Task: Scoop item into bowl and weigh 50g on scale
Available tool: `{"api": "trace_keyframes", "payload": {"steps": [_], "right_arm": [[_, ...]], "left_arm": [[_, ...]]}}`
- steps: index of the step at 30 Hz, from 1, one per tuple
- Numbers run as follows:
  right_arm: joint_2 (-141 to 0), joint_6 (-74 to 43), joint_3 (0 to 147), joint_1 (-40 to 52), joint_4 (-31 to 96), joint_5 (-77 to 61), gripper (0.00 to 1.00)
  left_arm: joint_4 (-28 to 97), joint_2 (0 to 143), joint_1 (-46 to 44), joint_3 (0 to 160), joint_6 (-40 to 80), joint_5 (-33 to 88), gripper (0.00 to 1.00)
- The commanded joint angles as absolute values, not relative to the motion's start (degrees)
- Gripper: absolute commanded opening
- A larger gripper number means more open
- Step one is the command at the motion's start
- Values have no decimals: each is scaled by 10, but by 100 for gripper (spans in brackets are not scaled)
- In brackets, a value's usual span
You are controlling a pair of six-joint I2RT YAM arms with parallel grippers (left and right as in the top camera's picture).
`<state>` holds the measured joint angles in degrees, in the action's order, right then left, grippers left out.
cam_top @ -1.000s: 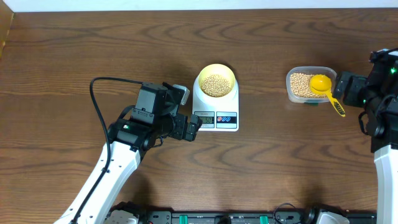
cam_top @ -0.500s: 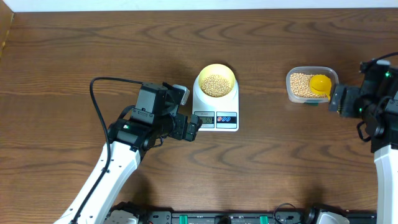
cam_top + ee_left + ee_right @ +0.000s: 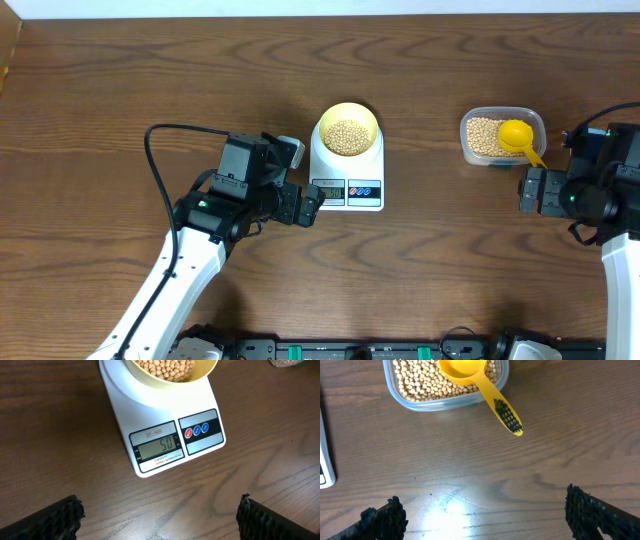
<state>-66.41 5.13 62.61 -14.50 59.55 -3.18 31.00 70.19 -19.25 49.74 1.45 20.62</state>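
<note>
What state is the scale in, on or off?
On: the display on the scale reads 50 in the left wrist view, with the bowl of beans on its platform.

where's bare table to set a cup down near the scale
Widest bare table lies between the scale and the tub, and across the far side behind both. Crowded: left pincer at the scale's front-left corner, right pincer just before the tub.

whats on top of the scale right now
The pale-yellow bowl, holding tan beans, sits on the scale. The display in front reads 50. The scale's top under the bowl is covered and cannot be seen.
</note>
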Motion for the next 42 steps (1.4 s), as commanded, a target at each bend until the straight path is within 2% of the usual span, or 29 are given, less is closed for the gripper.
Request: {"api": "trace_keyframes", "payload": {"steps": [1,16,22,27,34,42], "right_arm": [[-664,57,630,-148,597,-32,99],[-651,57,630,-145,599,-32,99],[-577,61,629,-140,615,-30,99],[-497,74,621,-83,601,-27,99],[-375,76,524,-17,512,5,99],[-230,76,364,-16,379,5,99]], "left_arm": [[309,704,-193,498,13,201,100],[309,704,-193,498,13,201,100],[309,704,-193,498,13,201,100],[309,704,-193,498,13,201,100],[309,704,-193,498,13,201,100],[309,704,-193,498,13,201,100]]}}
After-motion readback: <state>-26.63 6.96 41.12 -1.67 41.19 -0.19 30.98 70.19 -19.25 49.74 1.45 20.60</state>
